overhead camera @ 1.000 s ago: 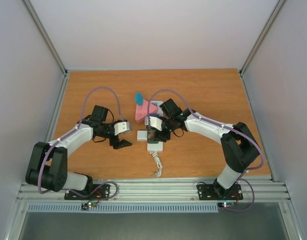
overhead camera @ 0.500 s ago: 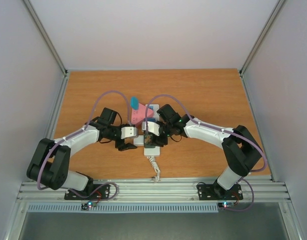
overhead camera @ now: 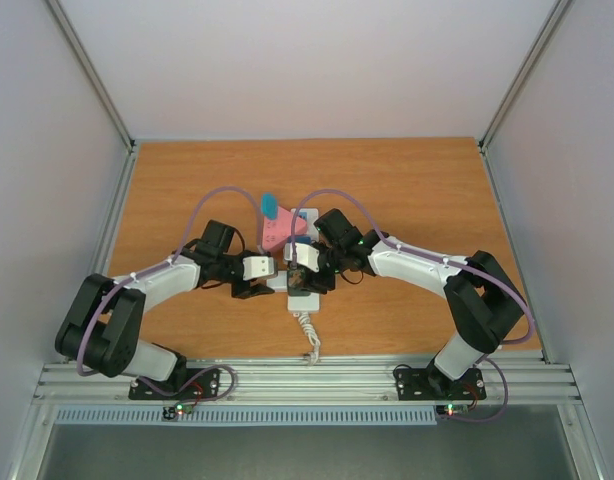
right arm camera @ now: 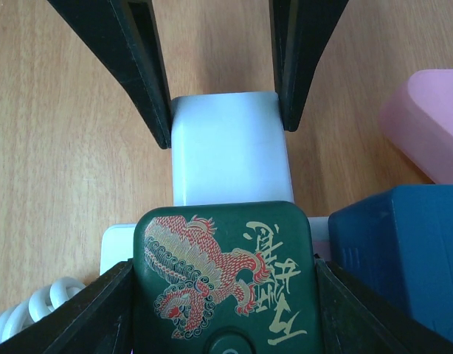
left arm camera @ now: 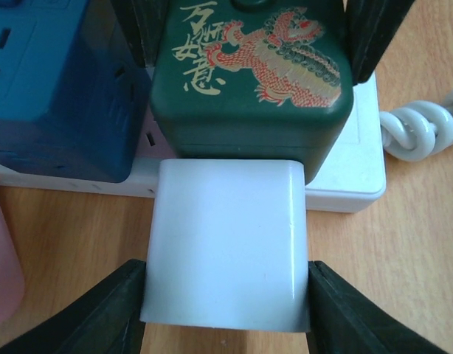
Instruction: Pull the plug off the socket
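The socket, a white power strip point(overhead camera: 305, 296) with a coiled cord point(overhead camera: 312, 338), lies mid-table. A dark green adapter point(right arm camera: 223, 276) with a red dragon stands on it. My right gripper point(right arm camera: 223, 273) is shut on the green adapter's two sides, as the top view also shows point(overhead camera: 309, 278). A white plug block point(left arm camera: 226, 243) sticks out sideways from the adapter, over the strip's edge point(left arm camera: 344, 173). My left gripper point(left arm camera: 226, 269) is shut on this white plug, fingers point(left arm camera: 101, 317) pressed against both its sides. The plug's prongs are hidden.
A dark blue cube adapter point(left arm camera: 57, 88) sits on the strip beside the green one. A pink block point(overhead camera: 282, 230) and a teal piece point(overhead camera: 270, 208) lie just left of the strip's far end. The coiled cord point(left arm camera: 426, 125) runs toward the table's near edge.
My left gripper has moved right to the white plug and closed on it. The strip has shifted slightly left with the right gripper. Little has moved in the last half second.
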Action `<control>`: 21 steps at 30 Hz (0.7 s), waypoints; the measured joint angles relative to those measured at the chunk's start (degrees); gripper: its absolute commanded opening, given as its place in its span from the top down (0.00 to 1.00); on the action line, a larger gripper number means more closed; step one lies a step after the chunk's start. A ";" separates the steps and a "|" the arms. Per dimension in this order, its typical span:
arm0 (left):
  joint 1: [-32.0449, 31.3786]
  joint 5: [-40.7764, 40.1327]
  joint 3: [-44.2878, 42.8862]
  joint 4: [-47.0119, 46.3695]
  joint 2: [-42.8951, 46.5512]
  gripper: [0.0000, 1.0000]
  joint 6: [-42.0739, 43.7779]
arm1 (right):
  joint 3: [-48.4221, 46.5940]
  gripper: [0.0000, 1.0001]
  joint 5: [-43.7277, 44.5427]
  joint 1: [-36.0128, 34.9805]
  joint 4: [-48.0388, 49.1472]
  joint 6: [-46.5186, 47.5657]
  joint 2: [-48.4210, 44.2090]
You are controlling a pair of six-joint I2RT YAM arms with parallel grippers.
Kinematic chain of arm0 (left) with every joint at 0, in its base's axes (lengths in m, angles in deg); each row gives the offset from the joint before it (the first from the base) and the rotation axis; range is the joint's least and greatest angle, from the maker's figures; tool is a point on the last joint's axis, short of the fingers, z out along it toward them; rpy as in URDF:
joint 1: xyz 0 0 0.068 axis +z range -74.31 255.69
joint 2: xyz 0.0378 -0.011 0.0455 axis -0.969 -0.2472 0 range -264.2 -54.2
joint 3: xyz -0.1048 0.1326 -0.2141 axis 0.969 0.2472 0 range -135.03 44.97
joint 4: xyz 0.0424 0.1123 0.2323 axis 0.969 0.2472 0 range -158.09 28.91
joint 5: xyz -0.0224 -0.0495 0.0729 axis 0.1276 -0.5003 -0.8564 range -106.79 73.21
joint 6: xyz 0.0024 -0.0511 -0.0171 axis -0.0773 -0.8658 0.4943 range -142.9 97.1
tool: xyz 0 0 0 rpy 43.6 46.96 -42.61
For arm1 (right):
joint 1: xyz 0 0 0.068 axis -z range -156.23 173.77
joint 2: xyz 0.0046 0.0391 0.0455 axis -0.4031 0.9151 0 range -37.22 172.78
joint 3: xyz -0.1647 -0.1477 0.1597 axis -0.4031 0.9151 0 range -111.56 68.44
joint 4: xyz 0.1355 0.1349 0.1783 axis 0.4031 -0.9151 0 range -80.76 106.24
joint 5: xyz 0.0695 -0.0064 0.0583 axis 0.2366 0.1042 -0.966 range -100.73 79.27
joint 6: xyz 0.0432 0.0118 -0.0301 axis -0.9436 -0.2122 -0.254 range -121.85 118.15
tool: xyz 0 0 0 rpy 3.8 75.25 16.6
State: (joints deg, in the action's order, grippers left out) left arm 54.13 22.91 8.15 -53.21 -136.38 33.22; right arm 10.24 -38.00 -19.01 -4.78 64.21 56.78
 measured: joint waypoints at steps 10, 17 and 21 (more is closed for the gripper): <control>-0.07 -0.98 1.73 -2.01 1.09 0.66 -0.42 | 0.74 0.77 -0.17 0.00 1.14 0.07 -0.02; -0.26 -1.86 1.97 -1.97 1.66 0.69 0.50 | 0.83 0.79 -0.15 -0.07 0.96 0.42 0.07; 0.20 -1.79 1.90 -1.79 1.66 0.69 1.36 | 0.83 0.80 -0.07 -0.09 0.63 0.48 0.07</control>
State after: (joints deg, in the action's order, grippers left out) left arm 54.33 21.12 10.06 -55.01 -134.71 34.57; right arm 11.07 -38.06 -19.10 -4.15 64.69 56.84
